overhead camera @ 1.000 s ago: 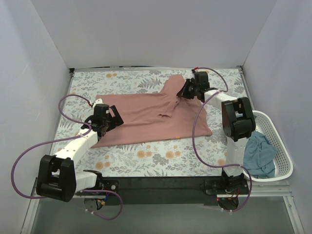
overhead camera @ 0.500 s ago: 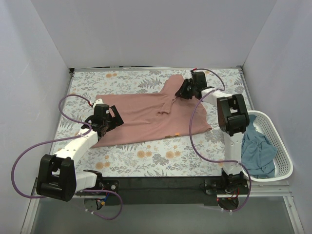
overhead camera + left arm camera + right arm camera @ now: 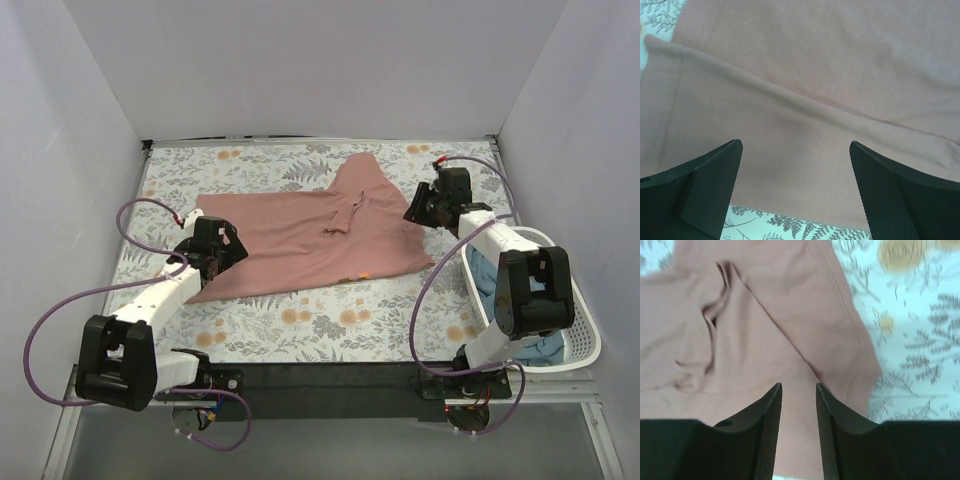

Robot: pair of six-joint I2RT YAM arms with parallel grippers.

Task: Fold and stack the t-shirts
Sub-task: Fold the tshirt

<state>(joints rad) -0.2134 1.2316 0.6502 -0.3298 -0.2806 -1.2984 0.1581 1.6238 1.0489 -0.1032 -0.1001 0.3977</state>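
1. Pink tee (image 3: pixel 310 240): I log it spread flat across the middle of the cloth (image 3: pixel 300 325). One sleeve points to the far side. There are a few creases near its centre.
2. The left wrist view shows a long raised ridge running slantwise over the pink tee (image 3: pixel 805 65). Its hem lies along the near side, with a strip of cloth (image 3: pixel 790 230) showing below it.
3. Left end effector (image 3: pixel 232 248): I find it at the tee's left end, low over the fabric. In its own view the left end effector (image 3: pixel 795 146) has its fingers (image 3: pixel 715 175) spread wide, with nothing between them but the tee lying below.
4. Right end effector (image 3: pixel 415 208): it sits at the tee's right edge. In its wrist view the right end effector (image 3: pixel 799 387) has a narrow gap between the fingers (image 3: pixel 767 420). The gap is empty, so I put it down as parted and holding nothing.
5. Beneath it the pink tee (image 3: pixel 740 330) shows a puckered fold on the left and a seamed edge on the right, with the cloth (image 3: pixel 910 315) beyond.
6. Teal tee (image 3: pixel 545 348): it is bunched inside the basket (image 3: pixel 588 325) at the right, well apart from the pink tee. The right arm partly hides it.
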